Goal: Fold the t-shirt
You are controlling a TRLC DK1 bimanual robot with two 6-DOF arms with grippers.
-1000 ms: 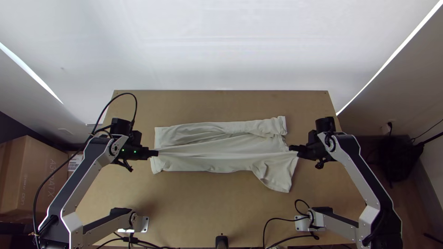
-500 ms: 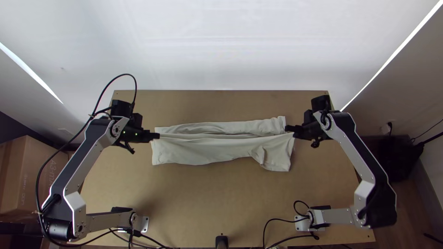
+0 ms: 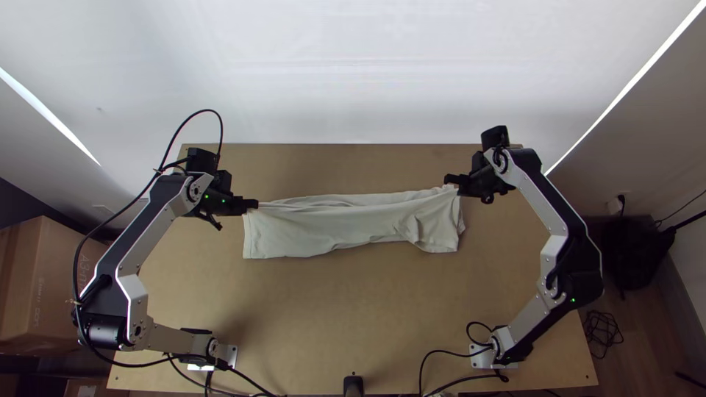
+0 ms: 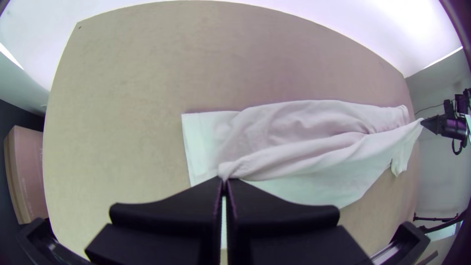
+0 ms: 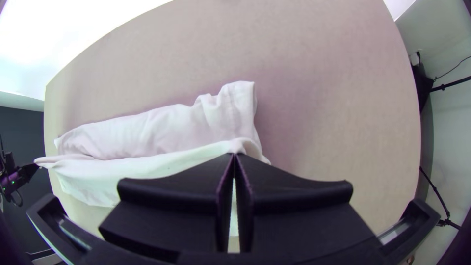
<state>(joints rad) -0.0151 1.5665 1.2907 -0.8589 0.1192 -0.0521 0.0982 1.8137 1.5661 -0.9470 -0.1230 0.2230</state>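
Observation:
My left gripper [image 3: 254,204] is at the left end of the pale t-shirt [image 3: 353,228], and my right gripper [image 3: 450,181] is at its right end. The shirt lies as a long wrinkled strip across the table, a layer held up between the two grippers. In the left wrist view, the left gripper [image 4: 224,180] is shut on a bunched bit of the shirt [image 4: 294,147]. The right wrist view has the right gripper [image 5: 234,157] shut on the raised edge of the shirt [image 5: 171,127], its far layer resting on the table.
Bare wooden table [image 3: 316,323] lies on the near side of the shirt, with another strip beyond it. Black cables [image 3: 441,367] run along the table's near edge. A cardboard box [image 3: 44,279] stands off to the left.
Both grippers have moved toward the table's far edge with the shirt held, the right one also inward. The shirt's near edge has drawn away from the arms' bases, narrowing the strip.

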